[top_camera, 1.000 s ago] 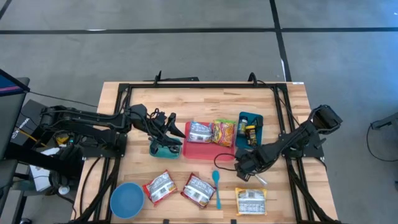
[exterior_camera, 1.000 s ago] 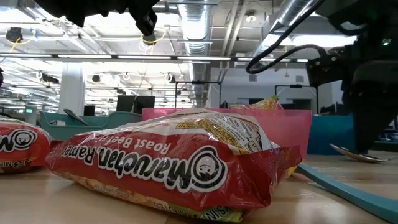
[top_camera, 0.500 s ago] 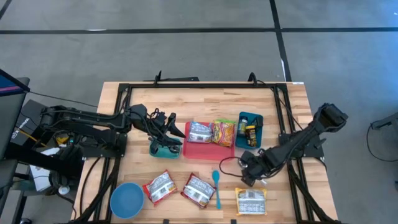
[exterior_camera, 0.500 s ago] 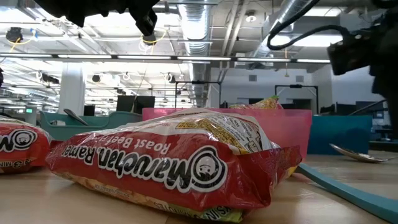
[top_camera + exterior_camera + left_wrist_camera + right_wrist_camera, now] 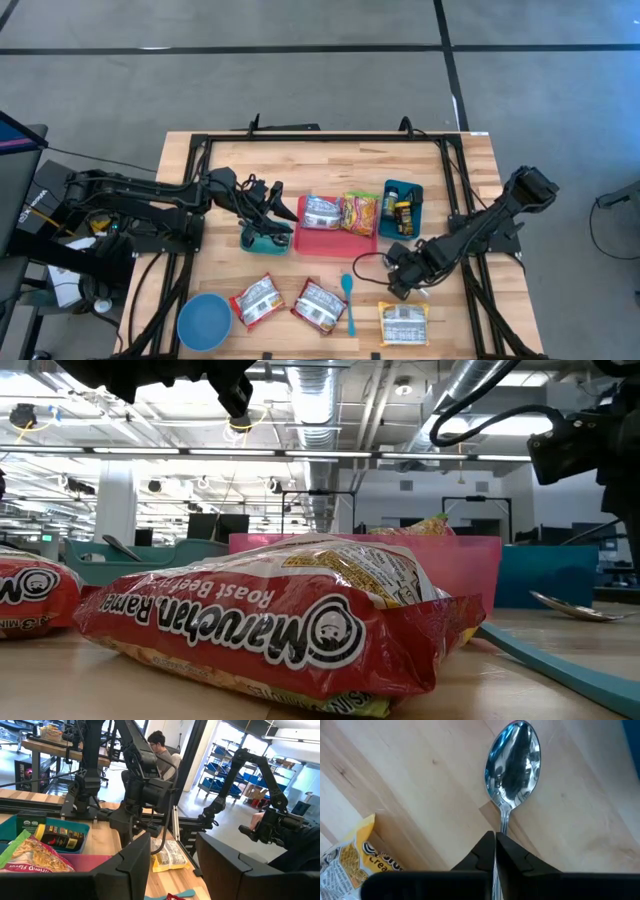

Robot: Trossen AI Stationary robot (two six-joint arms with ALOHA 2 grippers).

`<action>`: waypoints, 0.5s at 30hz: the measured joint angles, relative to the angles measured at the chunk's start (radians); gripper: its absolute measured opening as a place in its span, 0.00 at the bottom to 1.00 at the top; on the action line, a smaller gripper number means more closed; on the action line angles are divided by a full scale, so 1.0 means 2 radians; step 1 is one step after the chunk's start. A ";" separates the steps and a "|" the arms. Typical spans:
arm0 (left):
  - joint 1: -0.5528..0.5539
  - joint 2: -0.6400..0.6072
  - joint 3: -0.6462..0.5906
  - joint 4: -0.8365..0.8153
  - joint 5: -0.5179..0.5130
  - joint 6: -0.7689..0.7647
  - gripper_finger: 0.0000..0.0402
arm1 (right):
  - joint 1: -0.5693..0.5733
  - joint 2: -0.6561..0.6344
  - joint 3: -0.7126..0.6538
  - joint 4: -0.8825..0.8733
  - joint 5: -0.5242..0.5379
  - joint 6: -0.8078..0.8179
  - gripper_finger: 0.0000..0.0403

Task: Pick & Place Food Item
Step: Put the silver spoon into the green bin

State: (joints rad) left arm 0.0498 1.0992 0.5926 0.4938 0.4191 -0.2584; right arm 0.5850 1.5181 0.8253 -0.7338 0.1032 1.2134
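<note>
A metal spoon (image 5: pixel 513 762) lies on the wooden table right of the bins, also seen in the low view (image 5: pixel 565 605). My right gripper (image 5: pixel 495 845) points down over its handle, fingers shut; in the high view it (image 5: pixel 399 280) stands just beyond a yellow ramen pack (image 5: pixel 403 322). The red bin (image 5: pixel 335 246) holds a white-blue pack (image 5: pixel 321 211) and a yellow-orange pack (image 5: pixel 359 213). My left gripper (image 5: pixel 172 865) hovers level and open, holding nothing, above a small teal bin (image 5: pixel 264 240). My right gripper's shut fingertips stand over the spoon's handle (image 5: pixel 503 824), coming from above and pointing down. The fingers hide the handle below that point, so I cannot tell whether they touch it. The spoon lies flat on the table, bowl up.
Two red ramen packs (image 5: pixel 257 300) (image 5: pixel 319 305), a blue plastic spoon (image 5: pixel 347 297) and a blue bowl (image 5: pixel 204 320) lie near the front edge. A teal bin (image 5: pixel 389 191) with small containers stands right of the red bin. A black frame (image 5: pixel 320 138) borders the table.
My right gripper has risen from beside the metal spoon, shifted a little toward the table's near-right, and rolled about its own axis; it has kept still over the last half second. The spoon stays flat on the table.
</note>
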 joint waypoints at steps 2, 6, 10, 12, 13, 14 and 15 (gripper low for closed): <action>0.000 0.000 0.000 0.000 0.000 0.000 0.38 | 0.000 0.000 0.000 -0.001 0.000 0.005 0.07; 0.000 0.000 0.000 0.000 0.000 0.000 0.38 | 0.001 0.000 0.000 -0.012 0.000 0.009 0.18; 0.000 0.000 0.000 0.000 0.000 0.000 0.38 | 0.001 0.005 0.000 -0.024 0.000 0.005 0.27; 0.000 0.000 0.000 0.000 0.000 0.000 0.38 | 0.001 0.004 0.000 -0.022 0.000 0.005 0.30; 0.000 0.000 0.000 0.000 0.000 0.000 0.38 | 0.001 0.004 0.000 -0.020 0.001 0.005 0.31; 0.000 0.000 0.000 0.000 0.000 0.000 0.38 | 0.001 0.004 0.000 -0.020 0.002 0.005 0.32; 0.000 0.000 0.000 0.000 0.000 0.000 0.38 | 0.001 0.004 0.000 -0.020 0.003 0.005 0.33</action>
State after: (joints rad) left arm 0.0498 1.0994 0.5926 0.4940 0.4191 -0.2586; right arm 0.5875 1.5269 0.8247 -0.7742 0.1089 1.2236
